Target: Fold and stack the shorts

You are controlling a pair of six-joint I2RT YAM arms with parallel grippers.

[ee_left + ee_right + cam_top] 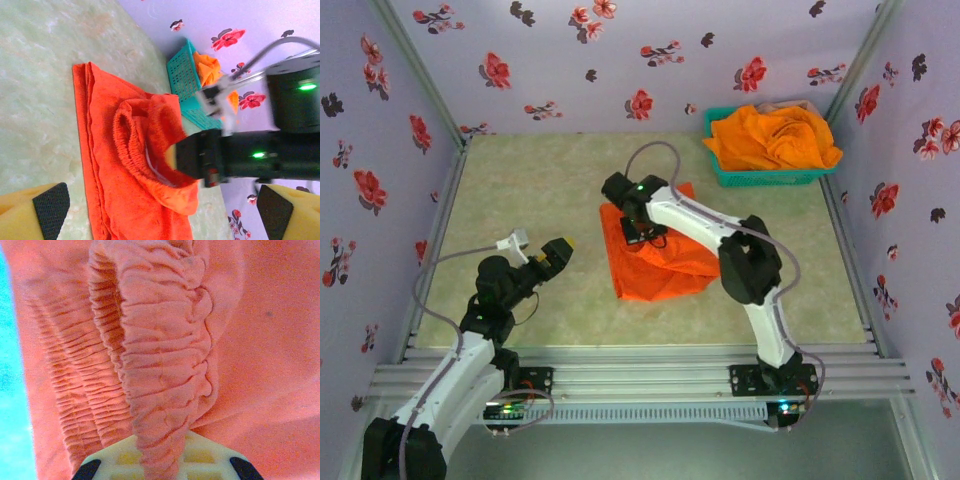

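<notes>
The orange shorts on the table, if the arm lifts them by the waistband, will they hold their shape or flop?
Probably floppy: the orange shorts lie in soft folds, so they should drape and hang below the right gripper. Likely light, being thin cloth. The gathered waistband looks bunched and ribbed where that gripper pinches it, so slipping seems unlikely.

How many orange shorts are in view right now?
2. Table shorts: mid-table, waistband pinched by the right gripper. Basket shorts: heaped in the teal basket, possibly hiding others.

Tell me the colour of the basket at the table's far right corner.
The basket is teal, clearest in the top external view.
</notes>
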